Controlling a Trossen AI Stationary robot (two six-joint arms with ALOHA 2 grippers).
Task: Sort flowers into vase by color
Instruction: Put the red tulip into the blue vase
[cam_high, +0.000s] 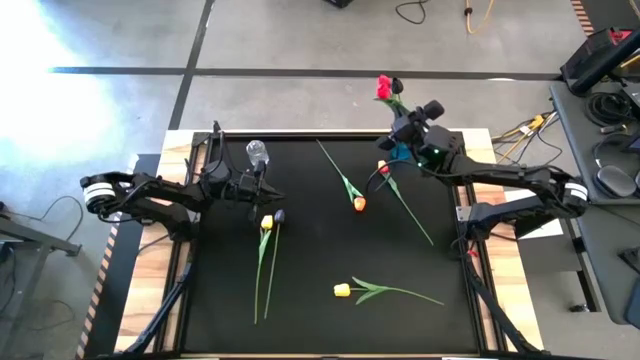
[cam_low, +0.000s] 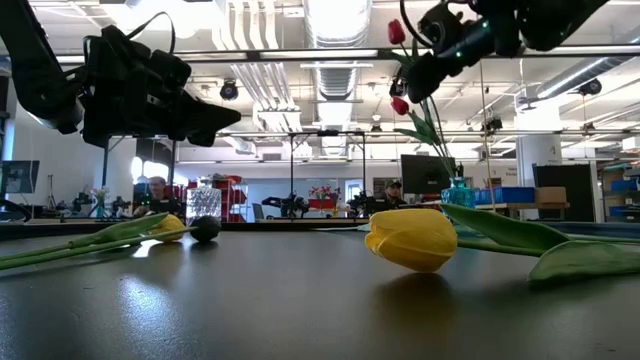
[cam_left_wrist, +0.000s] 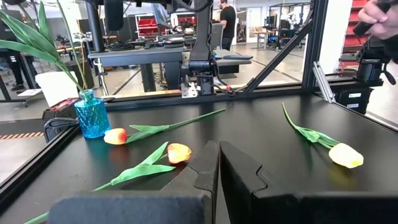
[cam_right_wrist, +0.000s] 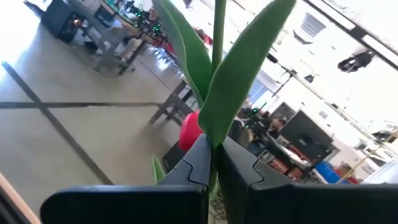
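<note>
My right gripper (cam_high: 402, 128) is up above the blue vase (cam_low: 458, 190) at the table's far right, shut on a tulip's green stem (cam_right_wrist: 214, 93). Red heads (cam_high: 384, 88) show above it and one (cam_low: 400, 105) below it. My left gripper (cam_high: 272, 192) hovers shut and empty beside the clear vase (cam_high: 258, 153). Loose tulips lie flat on the black table: a yellow one (cam_high: 266, 223) and a dark one (cam_high: 279, 215) side by side, an orange one (cam_high: 359, 203), a red-orange one (cam_high: 383, 167) and a yellow one (cam_high: 342, 290) near the front. My right gripper pinches the tulip's stem (cam_right_wrist: 213, 144) between its two fingers, where two long leaves wrap it. The fingers come about level and lie across the stem. The stem stands roughly upright, clear of the table. Whether its lower end reaches into the blue vase I cannot tell.
Leaves and stems (cam_left_wrist: 34, 37) rise from the blue vase (cam_left_wrist: 92, 115). Wooden strips (cam_high: 180, 145) and a metal frame border the table. Beyond the far edge is a workshop floor with desks and people.
</note>
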